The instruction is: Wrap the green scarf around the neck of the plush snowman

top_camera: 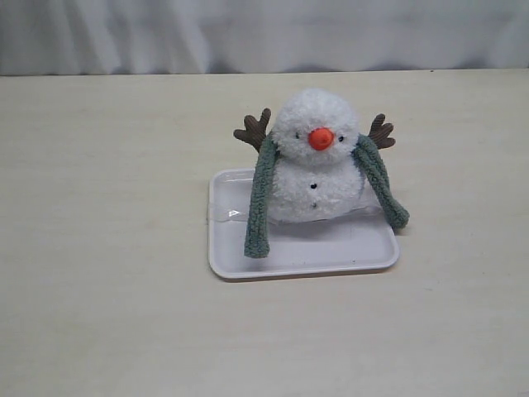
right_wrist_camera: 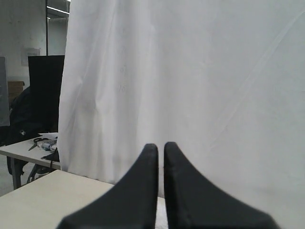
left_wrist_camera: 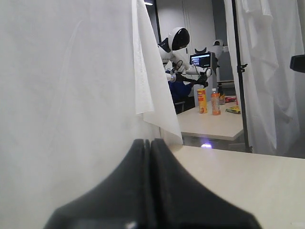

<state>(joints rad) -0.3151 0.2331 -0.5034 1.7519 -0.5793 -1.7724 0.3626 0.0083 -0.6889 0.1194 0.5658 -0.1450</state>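
Observation:
The white fluffy plush snowman (top_camera: 316, 157) sits upright on a white tray (top_camera: 347, 252), orange nose facing the exterior camera, brown twig arms raised. The green scarf (top_camera: 260, 198) is draped behind its neck; one end hangs down each side, the other end (top_camera: 382, 182) reaching the tray's right edge. The ends do not cross in front. Neither arm shows in the exterior view. In the left wrist view my left gripper (left_wrist_camera: 149, 142) is shut with nothing in it, facing a white curtain. In the right wrist view my right gripper (right_wrist_camera: 161, 146) has its jaws almost touching, nothing between them.
A white curtain (top_camera: 264, 33) hangs along the table's far edge. Past the curtain, the left wrist view shows another table with bottles (left_wrist_camera: 208, 101) and a white humanoid robot (left_wrist_camera: 177, 47). Bare beige tabletop (top_camera: 99, 248) surrounds the tray.

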